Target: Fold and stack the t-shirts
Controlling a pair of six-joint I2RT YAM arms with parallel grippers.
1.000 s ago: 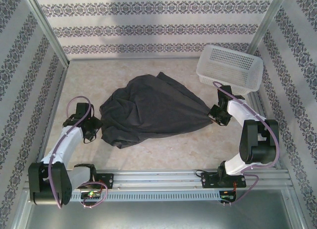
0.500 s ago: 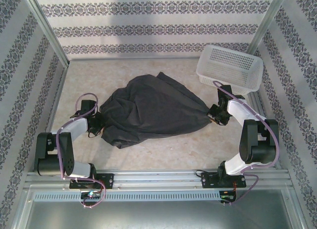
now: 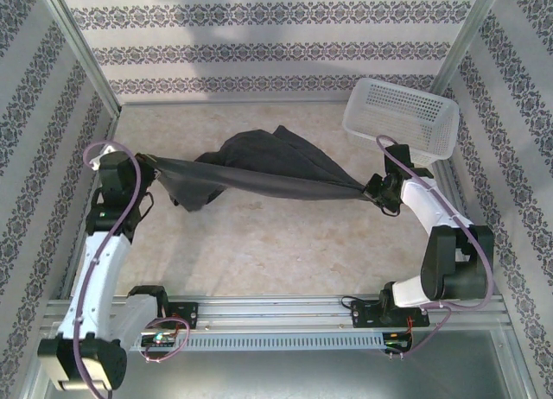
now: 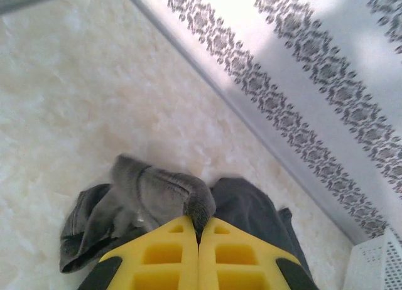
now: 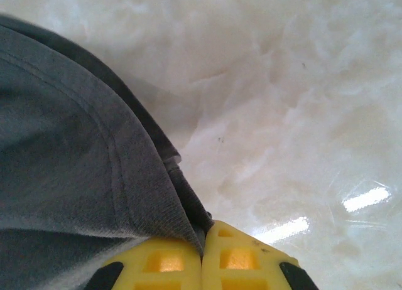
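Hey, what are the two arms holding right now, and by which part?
Both hold the dark t-shirt: the left tool pinches a bunched fold at its left end, the right tool a hemmed edge at its right end.

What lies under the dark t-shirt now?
The t-shirt is stretched between the left gripper and the right gripper. Pale table shows around it. What its folds cover cannot be seen.

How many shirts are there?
1: a dark t-shirt stretched between the left end effector and the right end effector. Another could hide in its folds.
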